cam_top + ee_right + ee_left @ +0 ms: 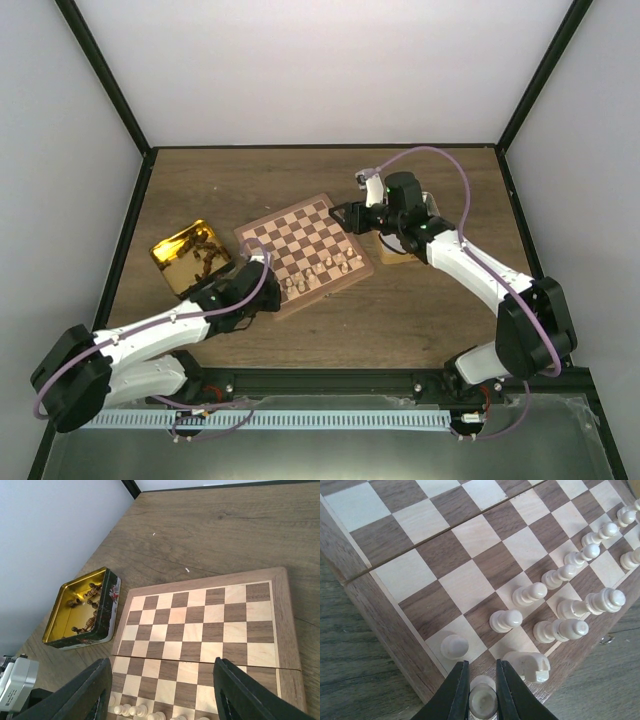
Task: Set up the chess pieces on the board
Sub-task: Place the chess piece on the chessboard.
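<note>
Wooden table [420, 310]; left gripper [482, 672] pinches a cream piece [483, 700] over the board [470, 545] corner, likely to set upright next; right gripper [162, 672] is half open.

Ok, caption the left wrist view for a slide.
Left claw grips a pale chess piece by the board corner, beside rows of pale pieces.

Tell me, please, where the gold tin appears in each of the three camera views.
Top external: the gold tin sits left of the chessboard.
Left wrist: not in it.
Right wrist: middle left, beside the board's left edge.
Shared landmark: the chessboard, visible in all three.
</note>
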`<state>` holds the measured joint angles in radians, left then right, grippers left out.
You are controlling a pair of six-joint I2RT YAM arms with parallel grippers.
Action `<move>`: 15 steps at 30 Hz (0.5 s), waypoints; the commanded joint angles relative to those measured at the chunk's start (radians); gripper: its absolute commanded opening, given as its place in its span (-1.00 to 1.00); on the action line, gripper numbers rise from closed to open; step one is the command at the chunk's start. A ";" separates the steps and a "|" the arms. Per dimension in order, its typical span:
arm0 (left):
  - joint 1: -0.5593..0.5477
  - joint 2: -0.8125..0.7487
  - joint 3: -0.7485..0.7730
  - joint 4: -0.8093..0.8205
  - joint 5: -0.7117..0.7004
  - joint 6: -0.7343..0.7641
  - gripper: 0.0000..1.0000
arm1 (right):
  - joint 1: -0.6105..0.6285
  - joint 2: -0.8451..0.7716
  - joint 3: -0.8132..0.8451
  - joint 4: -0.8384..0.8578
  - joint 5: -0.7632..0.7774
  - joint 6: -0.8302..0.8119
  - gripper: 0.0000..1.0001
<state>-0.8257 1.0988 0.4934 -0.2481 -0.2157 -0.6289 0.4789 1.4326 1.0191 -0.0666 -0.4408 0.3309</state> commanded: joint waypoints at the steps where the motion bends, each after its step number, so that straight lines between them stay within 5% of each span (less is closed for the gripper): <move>1: -0.005 0.023 -0.026 0.085 0.000 -0.022 -0.82 | -0.008 -0.010 -0.001 0.002 0.013 0.004 0.14; 15: -0.007 0.048 -0.048 0.095 0.003 -0.008 -0.72 | -0.009 -0.007 -0.010 0.007 0.016 0.011 0.14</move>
<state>-0.8257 1.1435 0.4541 -0.1814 -0.2157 -0.6445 0.4736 1.4326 1.0107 -0.0692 -0.4335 0.3347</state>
